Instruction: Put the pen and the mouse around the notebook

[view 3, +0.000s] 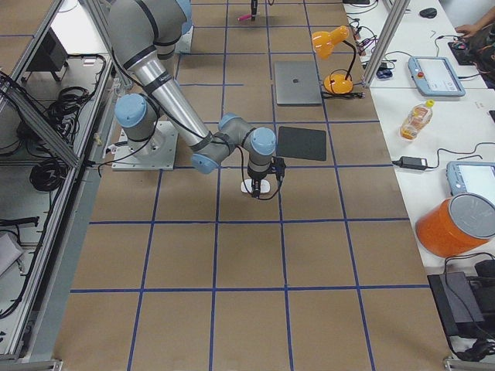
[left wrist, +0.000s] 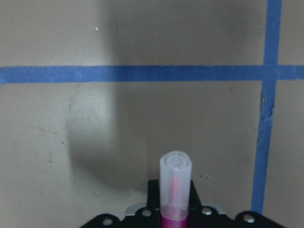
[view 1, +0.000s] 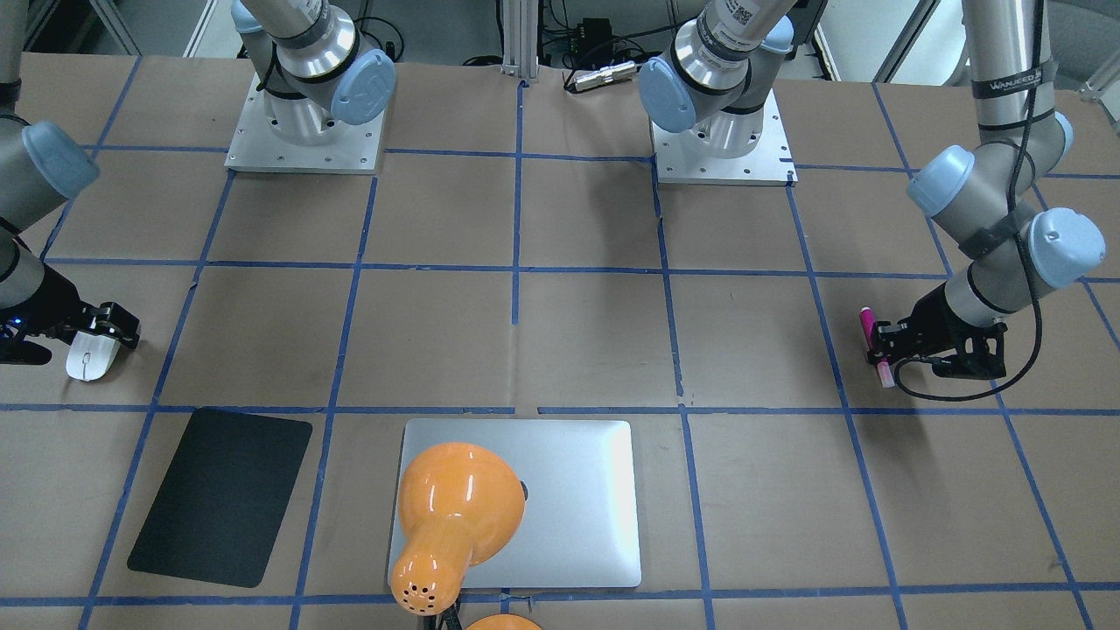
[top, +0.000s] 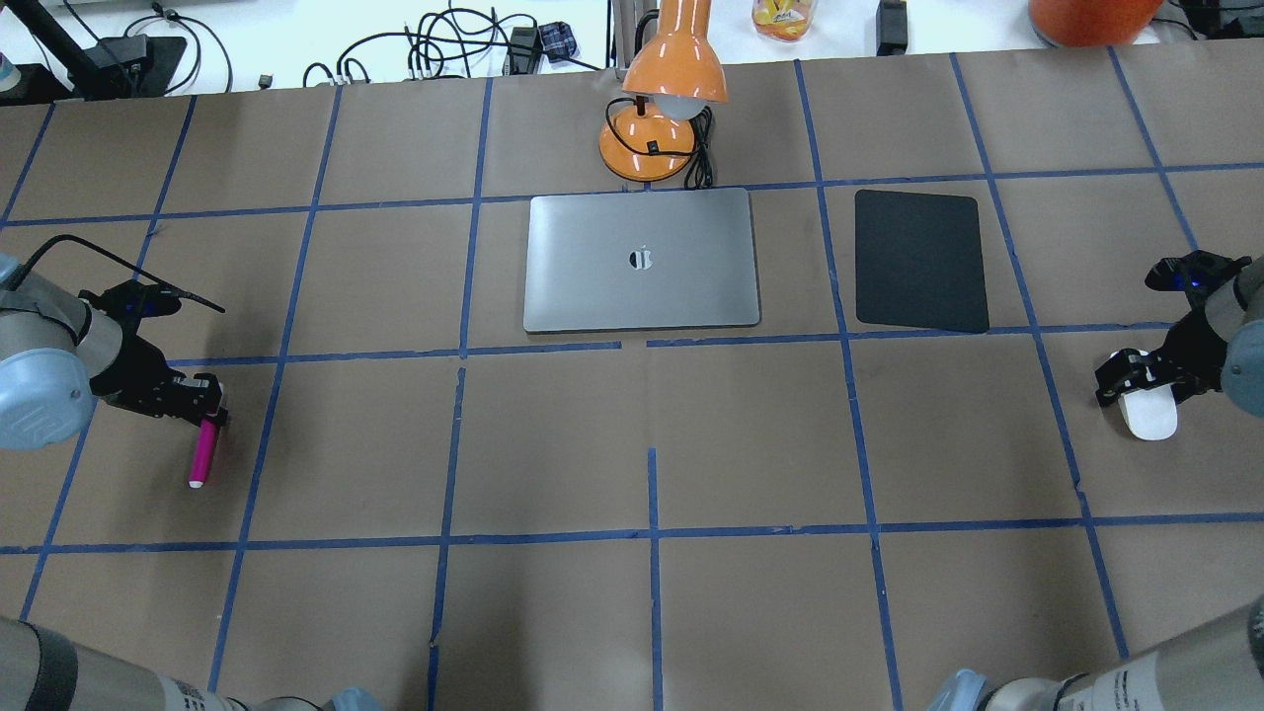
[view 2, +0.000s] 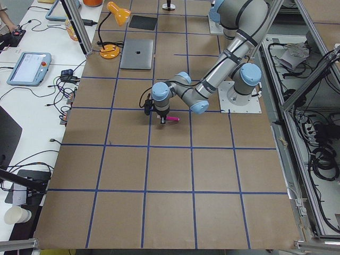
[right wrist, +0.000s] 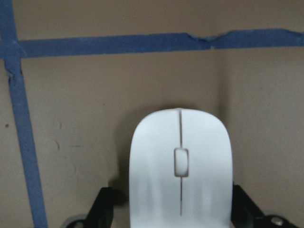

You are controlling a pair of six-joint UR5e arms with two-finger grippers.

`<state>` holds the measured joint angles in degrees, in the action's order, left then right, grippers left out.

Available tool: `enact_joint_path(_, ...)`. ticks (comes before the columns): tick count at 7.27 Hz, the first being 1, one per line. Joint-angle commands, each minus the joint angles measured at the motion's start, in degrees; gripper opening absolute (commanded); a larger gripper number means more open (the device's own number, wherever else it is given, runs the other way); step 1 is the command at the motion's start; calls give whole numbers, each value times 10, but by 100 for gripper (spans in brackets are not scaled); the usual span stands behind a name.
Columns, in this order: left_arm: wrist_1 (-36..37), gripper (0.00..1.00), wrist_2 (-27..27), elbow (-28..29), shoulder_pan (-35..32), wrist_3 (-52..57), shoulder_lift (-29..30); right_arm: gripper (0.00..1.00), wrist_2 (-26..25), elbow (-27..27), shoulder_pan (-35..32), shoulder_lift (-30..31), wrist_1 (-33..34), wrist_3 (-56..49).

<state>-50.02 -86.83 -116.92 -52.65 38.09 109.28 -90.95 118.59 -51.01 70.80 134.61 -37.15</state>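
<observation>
The magenta pen (top: pixel 204 449) with its pale cap (left wrist: pixel 175 173) is at the table's left side, with my left gripper (top: pixel 209 403) shut on its upper end. In the front-facing view the pen (view 1: pixel 875 346) appears at the right. The white mouse (top: pixel 1151 415) is at the table's right side, and my right gripper (top: pixel 1136 383) is closing around its rear half. In the right wrist view the mouse (right wrist: pixel 180 166) has a black finger (right wrist: pixel 103 209) at each side. The silver notebook (top: pixel 642 262) lies closed at the far middle, well away from both grippers.
An orange desk lamp (top: pixel 662 109) stands just behind the notebook, its shade hanging over the notebook's far edge. A thin black pad (top: pixel 920 259) lies to the notebook's right. Blue tape lines grid the brown table (top: pixel 652 434). Cables and devices sit beyond the far edge.
</observation>
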Motion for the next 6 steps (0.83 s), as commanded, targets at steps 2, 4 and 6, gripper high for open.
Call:
enact_joint_path(2, 3, 0, 1, -1, 1, 0, 0, 55, 0, 1, 0, 3, 0, 0)
enact_joint_path(4, -4, 0, 8, 5, -4, -17, -13, 47, 1, 1, -1, 14, 0, 1)
enact_joint_path(6, -89, 0, 42, 21, -85, -137, -50, 47, -5, 0, -3, 24, -1, 1)
